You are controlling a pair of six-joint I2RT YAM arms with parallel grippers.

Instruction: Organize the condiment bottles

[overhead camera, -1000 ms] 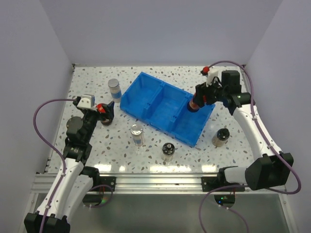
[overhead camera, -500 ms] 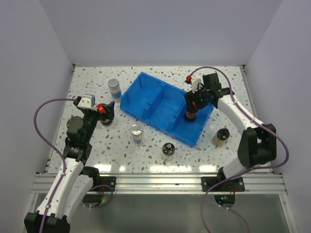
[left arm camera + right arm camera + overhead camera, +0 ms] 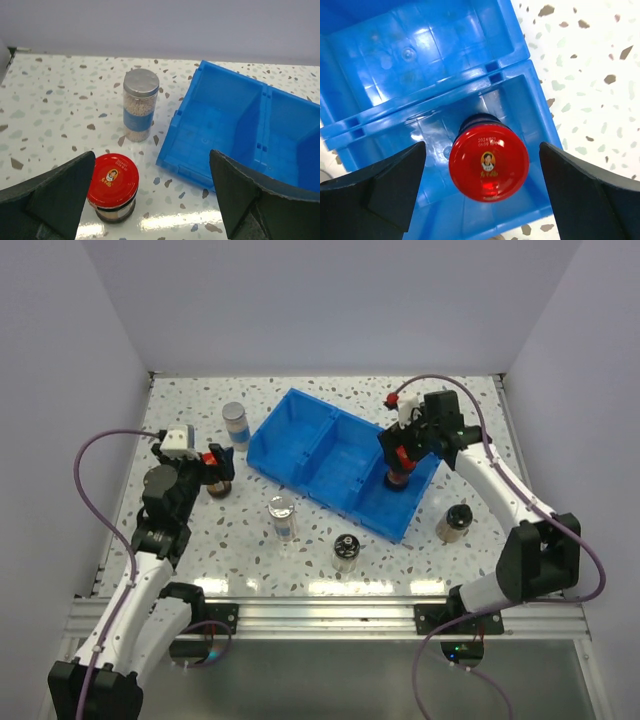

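Next, reach for the loose red-capped jar (image 3: 113, 182): upright just left of blue bin (image 3: 172, 145), between wide-spread left gripper (image 3: 151, 154) fingers, close to the left one. Right gripper (image 3: 482, 150) equally wide around the twin jar (image 3: 489, 162), upright in bin's far end compartment.

Between the fingers of the right gripper (image 3: 482, 172), the red cap (image 3: 489, 150) is showing tiny print beginning 2024 above a portrait emblem; the rest is reading too blurred.

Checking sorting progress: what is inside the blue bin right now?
One red-capped jar stands in the bin's end compartment, below the open right end effector. The other two compartments show bare floors. The jar's cap hides its contents and the floor beneath.
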